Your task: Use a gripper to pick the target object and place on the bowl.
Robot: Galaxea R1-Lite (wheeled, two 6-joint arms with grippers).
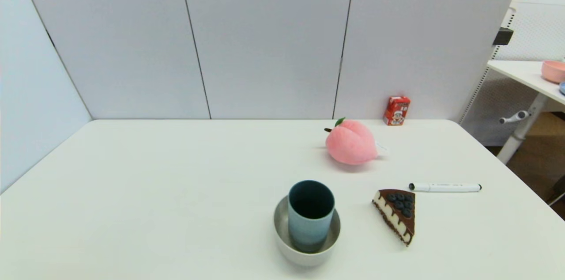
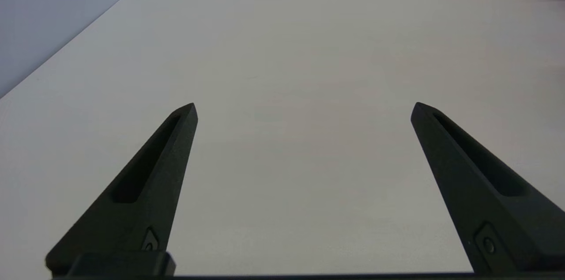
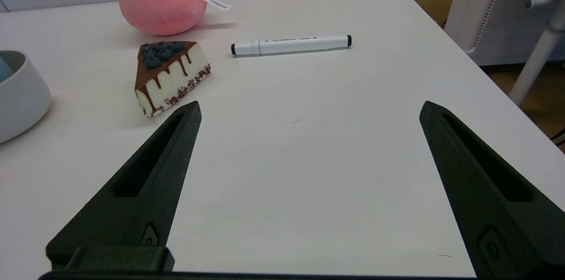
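The light blue-grey tumbler cup (image 1: 310, 216) stands upright inside the off-white bowl (image 1: 287, 247) near the table's front edge. The bowl's side shows in the right wrist view (image 3: 20, 96), with a sliver of the cup (image 3: 3, 70) inside it. Neither arm shows in the head view. My left gripper (image 2: 303, 105) is open and empty over bare table. My right gripper (image 3: 311, 105) is open and empty above the table, to the right of the bowl and apart from it.
A cake slice (image 1: 397, 214) lies right of the bowl, a white marker (image 1: 444, 187) beyond it. A pink plush peach (image 1: 351, 142) and a red carton (image 1: 396, 111) sit farther back. The table's right edge (image 3: 507, 94) is near the right gripper.
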